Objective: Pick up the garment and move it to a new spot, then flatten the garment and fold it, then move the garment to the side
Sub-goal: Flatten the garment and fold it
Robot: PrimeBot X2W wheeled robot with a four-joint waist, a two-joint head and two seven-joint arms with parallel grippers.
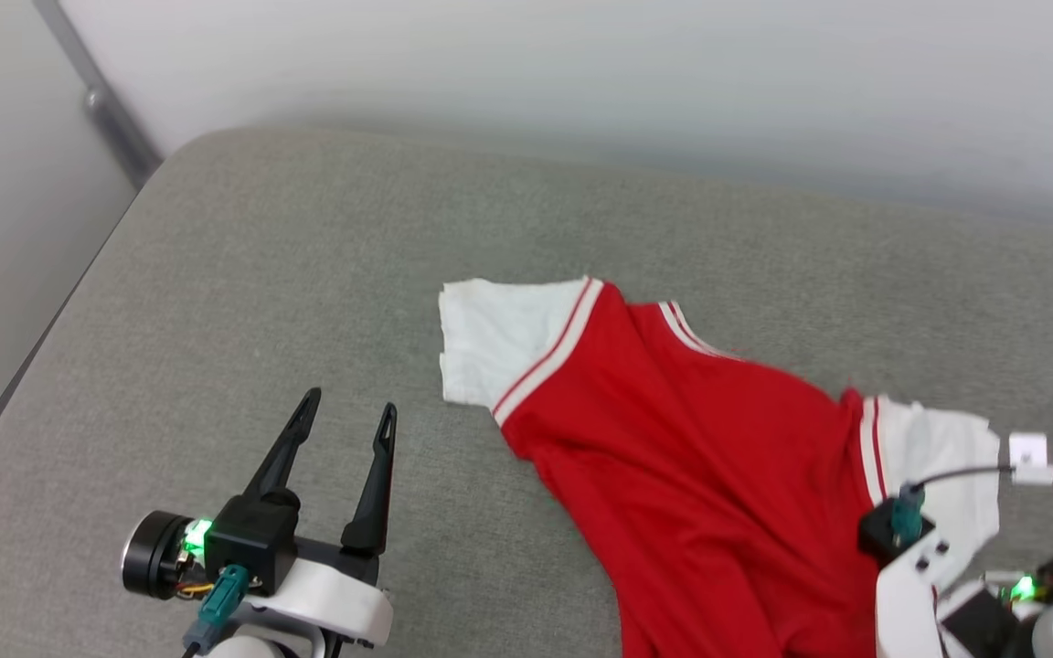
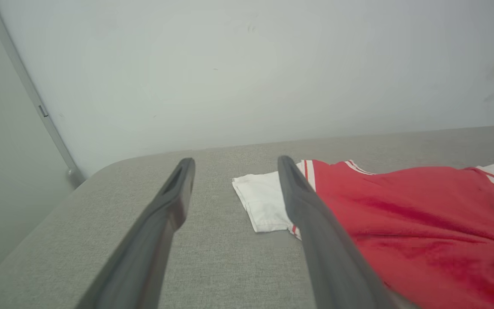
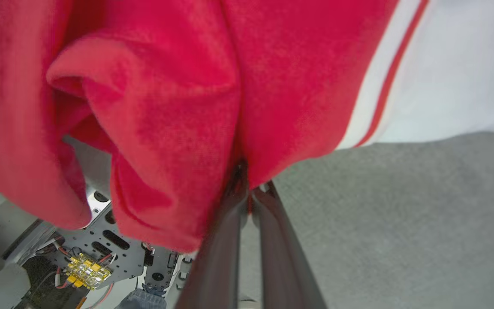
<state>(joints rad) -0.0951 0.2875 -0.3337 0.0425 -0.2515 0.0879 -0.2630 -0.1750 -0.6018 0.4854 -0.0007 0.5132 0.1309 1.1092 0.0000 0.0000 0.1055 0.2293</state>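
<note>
Behind the garment [image 1: 691,457], a pale wall [image 1: 581,73] bounds the grey cushion [image 1: 261,302].

Grey fabric-covered padded bench [image 1: 289,274], rounded at the far-left corner. Plain off-white wall [image 1: 581,64] sits right behind its far edge. Thin grey metal pipe [image 1: 101,105] runs diagonally down the wall by that corner, with a small bracket on it.

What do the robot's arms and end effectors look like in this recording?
Left end effector: two long, slim, dark tapering fingers on a black block, white wrist shell, black cylinder with green light, teal connector. Right end effector: same dark fingers; white wrist with teal plug, black cable, white tag.
</note>
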